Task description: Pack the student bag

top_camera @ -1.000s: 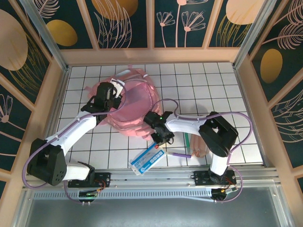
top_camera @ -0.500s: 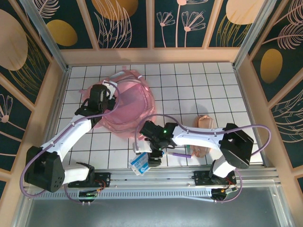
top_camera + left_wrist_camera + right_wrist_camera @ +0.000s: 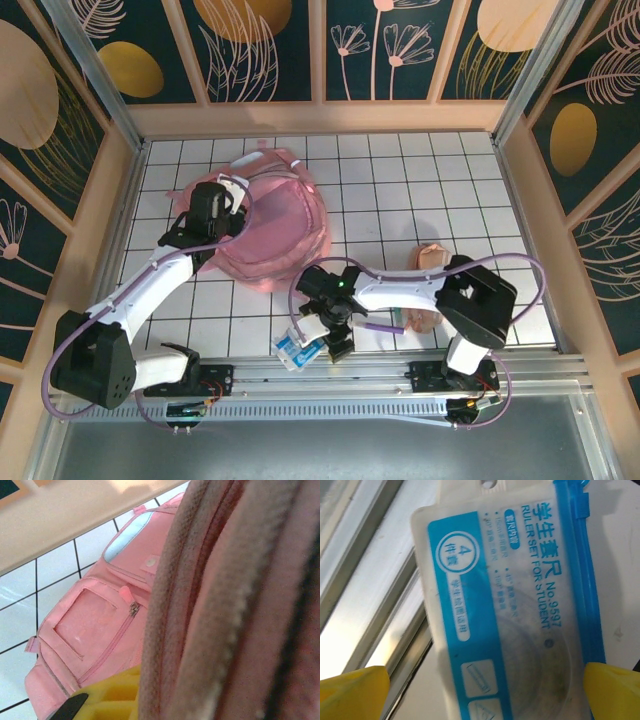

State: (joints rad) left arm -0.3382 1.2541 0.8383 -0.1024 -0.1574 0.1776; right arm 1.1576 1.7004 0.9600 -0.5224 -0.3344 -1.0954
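Tiled table (image 3: pixel 420 180), half-hidden ruler set (image 3: pixel 293 350)

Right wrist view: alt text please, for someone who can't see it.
A clear plastic ruler set pouch with a blue zip and a blue label reading RULER SET FOR STUDENT lies below the open right gripper, one yellow fingertip at each lower corner. An aluminium rail runs along the left.

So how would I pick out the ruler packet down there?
Look at the near edge of the white tiled table, by the metal rail. Under the open right gripper lies a flat packet. It alone is blue and white with print; the bag and pouch nearby are pink.
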